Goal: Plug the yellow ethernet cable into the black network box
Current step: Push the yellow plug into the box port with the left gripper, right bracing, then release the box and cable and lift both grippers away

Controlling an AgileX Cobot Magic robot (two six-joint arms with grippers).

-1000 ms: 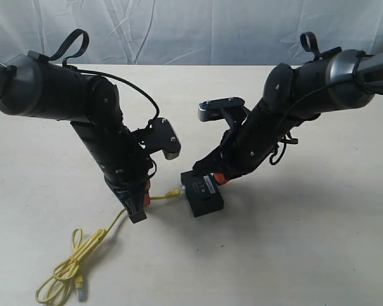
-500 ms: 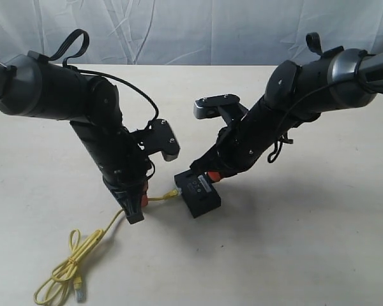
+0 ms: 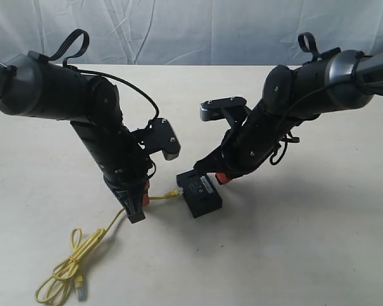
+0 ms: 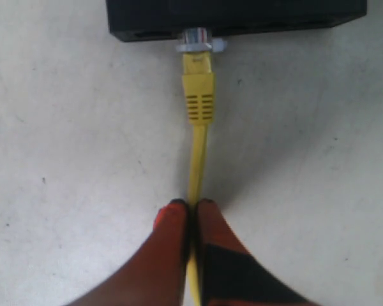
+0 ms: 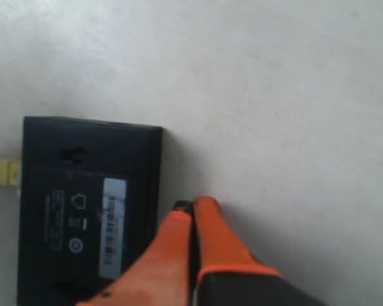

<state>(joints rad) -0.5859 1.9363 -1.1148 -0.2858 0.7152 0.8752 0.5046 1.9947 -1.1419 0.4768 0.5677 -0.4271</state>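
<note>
The black network box (image 3: pixel 201 193) lies flat on the table between the two arms, its white label (image 5: pixel 113 226) facing up. The yellow ethernet cable (image 4: pixel 197 153) runs straight from my left gripper (image 4: pixel 191 207) to the box (image 4: pixel 236 16). Its clear plug (image 4: pixel 200 42) sits at a port in the box's side face, with the yellow boot (image 4: pixel 198 95) still outside. My left gripper (image 3: pixel 135 203) is shut on the cable a short way behind the boot. My right gripper (image 5: pixel 193 207) is shut on nothing, its tips beside the box's opposite edge (image 5: pixel 156 191).
The cable's slack trails to a loose coil (image 3: pixel 64 275) near the front left of the table, with the other plug (image 3: pixel 80 292) lying there. Both dark arms lean in over the middle. A wrinkled white backdrop (image 3: pixel 191 29) closes the far side.
The right arm swung left against the box, nudging it toward the plug, then drew back to the right. The gap between plug and box has closed. The left arm barely moved.
</note>
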